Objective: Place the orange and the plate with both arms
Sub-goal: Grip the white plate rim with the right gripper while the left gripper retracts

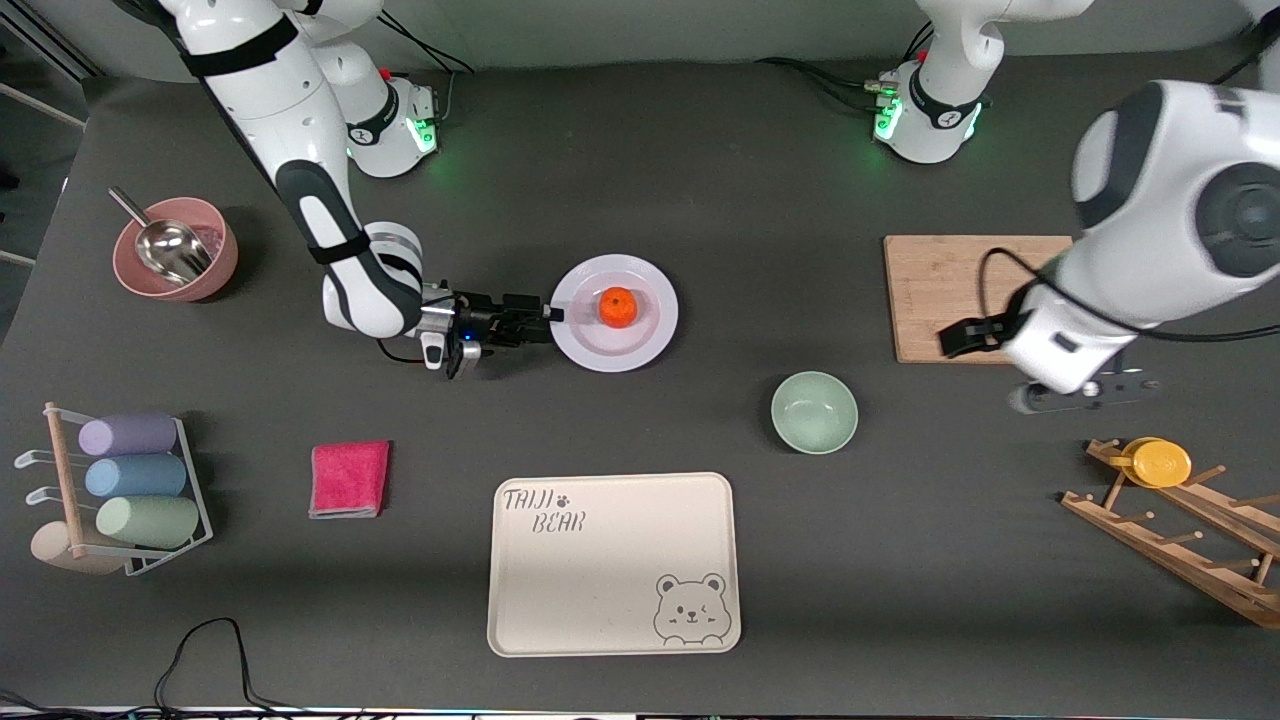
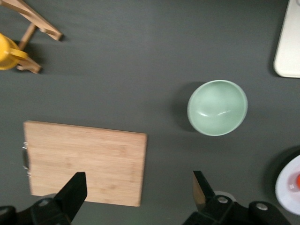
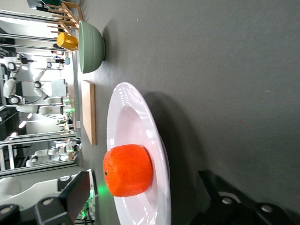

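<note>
Dark table (image 1: 700, 150), orange (image 1: 618, 307) on plate (image 1: 613, 312) — right hand (image 1: 545, 318) at rim

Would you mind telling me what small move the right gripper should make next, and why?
Probably close on the plate's rim. The right gripper sits open at the edge of the plate, one finger above the rim, one below, and the orange already rests on it.

Table (image 1: 700, 180): plate (image 1: 650, 340), bowl (image 1: 814, 412), tray (image 1: 613, 564), board (image 1: 960, 290).
</note>
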`<state>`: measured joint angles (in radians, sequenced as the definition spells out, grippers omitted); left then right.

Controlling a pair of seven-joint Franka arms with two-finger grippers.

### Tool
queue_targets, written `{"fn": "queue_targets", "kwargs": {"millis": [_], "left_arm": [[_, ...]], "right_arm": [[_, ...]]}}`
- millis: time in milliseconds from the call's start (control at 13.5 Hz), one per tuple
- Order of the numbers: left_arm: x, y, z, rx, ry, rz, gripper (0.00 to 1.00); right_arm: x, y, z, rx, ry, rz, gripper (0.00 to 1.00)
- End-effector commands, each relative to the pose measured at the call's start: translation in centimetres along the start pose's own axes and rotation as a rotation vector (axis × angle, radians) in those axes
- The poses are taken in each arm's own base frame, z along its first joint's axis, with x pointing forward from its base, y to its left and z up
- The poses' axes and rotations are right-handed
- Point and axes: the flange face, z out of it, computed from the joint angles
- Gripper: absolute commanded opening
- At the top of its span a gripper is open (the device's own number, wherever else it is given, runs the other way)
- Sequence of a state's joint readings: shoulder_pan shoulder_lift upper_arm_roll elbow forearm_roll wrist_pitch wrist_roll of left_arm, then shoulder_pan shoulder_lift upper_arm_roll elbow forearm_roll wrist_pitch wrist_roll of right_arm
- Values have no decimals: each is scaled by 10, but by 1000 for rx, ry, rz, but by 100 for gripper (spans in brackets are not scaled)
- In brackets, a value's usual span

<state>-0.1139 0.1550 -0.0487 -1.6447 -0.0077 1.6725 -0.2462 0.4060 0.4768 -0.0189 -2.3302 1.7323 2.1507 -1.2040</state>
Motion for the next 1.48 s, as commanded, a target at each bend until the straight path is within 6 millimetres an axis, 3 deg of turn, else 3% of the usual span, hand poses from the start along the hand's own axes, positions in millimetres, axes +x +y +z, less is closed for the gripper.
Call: {"fn": "queue_targets", "kwargs": {"millis": [0,148,223,371,594,742,965,1114,1410], "left_arm": [[-28,-40,-14,-17,13,39,100],[-46,-61,-21,30,28,23,100],[-49,-79,-24,35,25,-5,100],[-52,-98,-31,35,7,4,100],[-58,-108,-42,41,5,-7,100],[-60,-111,-52,83,17,-5,100],[-69,-96,-79,83,47,20,100],[-72,-92,-91,85,41,10,100],[-61,-89,-66,90,0,16,100]], "right_arm": [[-2,-7,4,-15,24,-30,100],[-2,-7,5,-16,27,-55,85],[-2,-5,5,-16,33,-84,72],[-3,-2,6,-14,46,-105,44],[-3,-2,6,-13,48,-103,3],[0,-8,3,-8,55,-111,0],[1,-10,3,-6,57,-102,0],[7,-26,-4,8,75,-107,0],[20,-60,-17,42,97,-2,0]]}}
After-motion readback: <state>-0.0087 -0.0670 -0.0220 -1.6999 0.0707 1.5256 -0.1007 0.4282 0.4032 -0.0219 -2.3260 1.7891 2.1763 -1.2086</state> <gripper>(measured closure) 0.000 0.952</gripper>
